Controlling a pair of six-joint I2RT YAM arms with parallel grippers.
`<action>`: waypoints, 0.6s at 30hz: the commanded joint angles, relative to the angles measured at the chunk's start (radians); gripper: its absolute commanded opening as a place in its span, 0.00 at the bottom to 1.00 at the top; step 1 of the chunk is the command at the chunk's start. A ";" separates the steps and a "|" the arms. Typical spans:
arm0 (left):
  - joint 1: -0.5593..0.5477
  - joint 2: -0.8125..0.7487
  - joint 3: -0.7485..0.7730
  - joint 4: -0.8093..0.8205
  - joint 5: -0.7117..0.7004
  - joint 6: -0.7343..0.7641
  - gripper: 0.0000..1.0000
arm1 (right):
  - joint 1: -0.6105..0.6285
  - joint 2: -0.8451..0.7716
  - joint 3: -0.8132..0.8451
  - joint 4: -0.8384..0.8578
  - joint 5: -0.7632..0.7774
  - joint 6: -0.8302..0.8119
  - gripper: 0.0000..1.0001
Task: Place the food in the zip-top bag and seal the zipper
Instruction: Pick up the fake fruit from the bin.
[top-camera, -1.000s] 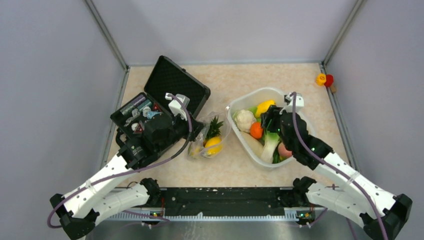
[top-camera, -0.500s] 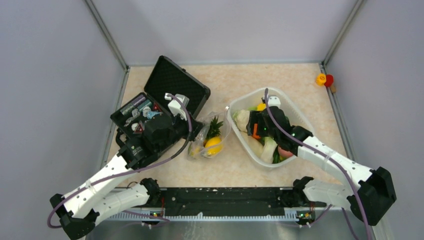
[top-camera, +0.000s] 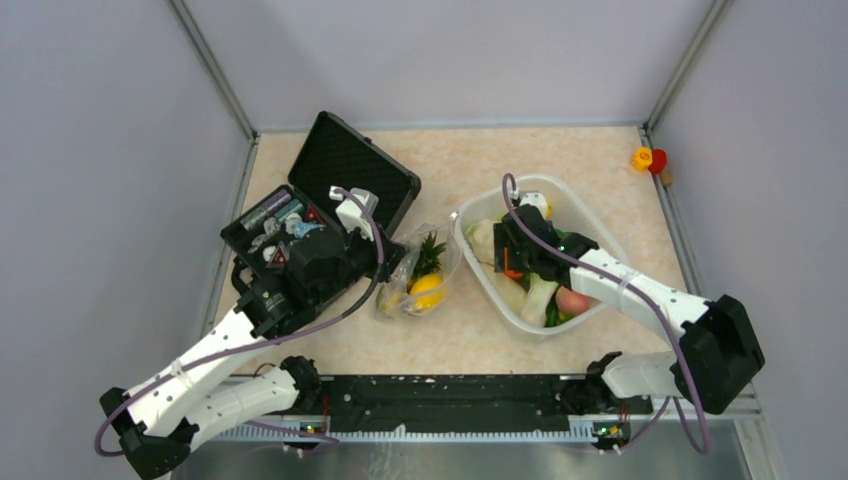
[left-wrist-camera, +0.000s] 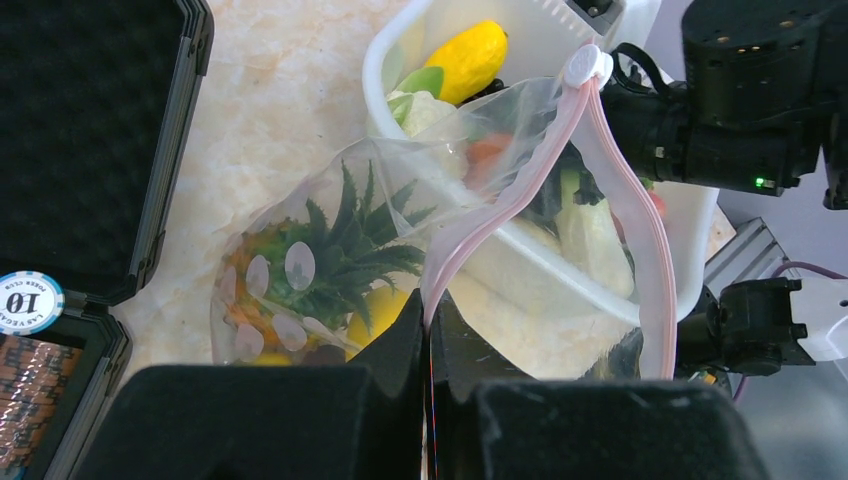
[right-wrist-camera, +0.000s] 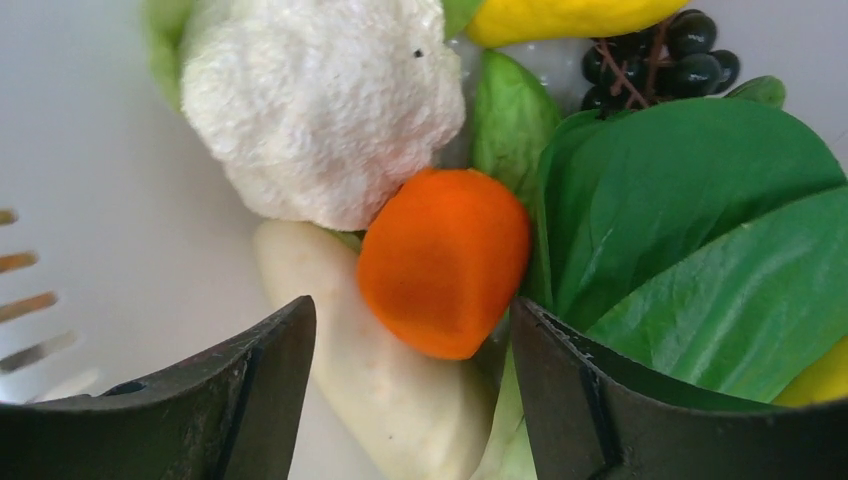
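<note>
Closing my spread right end effector (right-wrist-camera: 410, 322) risks squirting the glossy orange (right-wrist-camera: 445, 260) aside. My left end effector (left-wrist-camera: 428, 335), clamped on the zipper (left-wrist-camera: 500, 205), could slip, collapsing the zip-top bag (left-wrist-camera: 290, 200).

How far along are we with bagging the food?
Done: the pineapple and a yellow fruit sit inside the bag. In hand: left gripper pinches the pink zipper, mouth open; right gripper is open around the orange in the tub. Left: orange, cauliflower, mango, leafy stalk, then sealing.
</note>
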 joint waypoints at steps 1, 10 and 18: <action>-0.002 -0.007 0.005 0.014 -0.020 0.008 0.02 | -0.009 0.077 0.075 -0.076 0.152 0.012 0.72; -0.002 0.005 0.007 0.023 -0.021 0.014 0.02 | -0.011 0.142 0.063 -0.030 0.132 -0.008 0.58; -0.002 -0.007 0.003 0.014 -0.036 0.016 0.03 | -0.010 -0.082 -0.024 0.125 0.113 -0.002 0.37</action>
